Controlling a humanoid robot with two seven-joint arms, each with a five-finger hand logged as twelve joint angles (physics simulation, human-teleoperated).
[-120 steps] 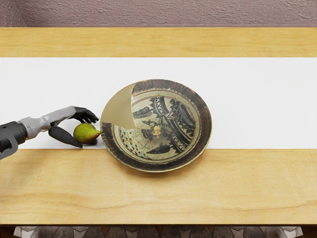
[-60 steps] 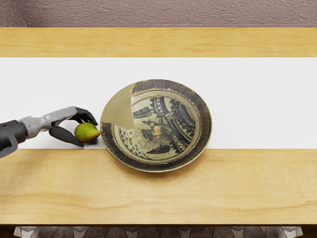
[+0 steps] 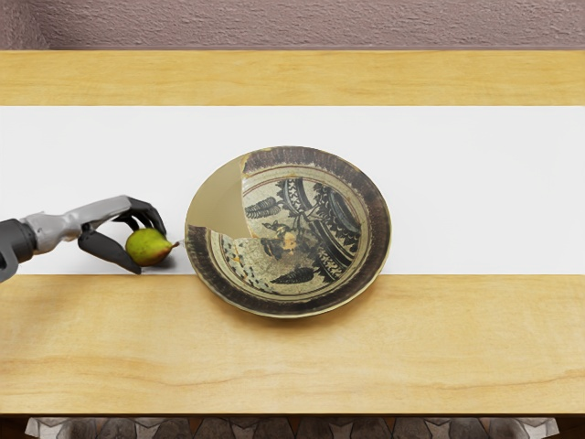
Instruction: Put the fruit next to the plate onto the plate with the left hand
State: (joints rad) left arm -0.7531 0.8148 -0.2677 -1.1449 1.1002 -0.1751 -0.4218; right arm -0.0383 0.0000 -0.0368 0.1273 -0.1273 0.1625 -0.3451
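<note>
The pear [image 3: 148, 246] is yellow-green with a brownish blush. The plate [image 3: 378, 229] has a dark brown rim and dark figures on tan — plus one plain tan wedge at its far left. Black hand [image 3: 121, 234], grey arm [image 3: 64, 224]; pale wood tabletop [image 3: 292, 347] crossed by a white band [image 3: 475, 183].

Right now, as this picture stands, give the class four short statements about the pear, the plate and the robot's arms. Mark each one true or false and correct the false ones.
1. The pear lies on the plate. False: it sits beside the plate, to the plate's left in the picture, on the white runner.
2. The left hand has its fingers curled round the pear. True.
3. The right arm reaches over the plate. False: no right arm is in view.
4. The plate bears a dark painted pattern. True.
</note>
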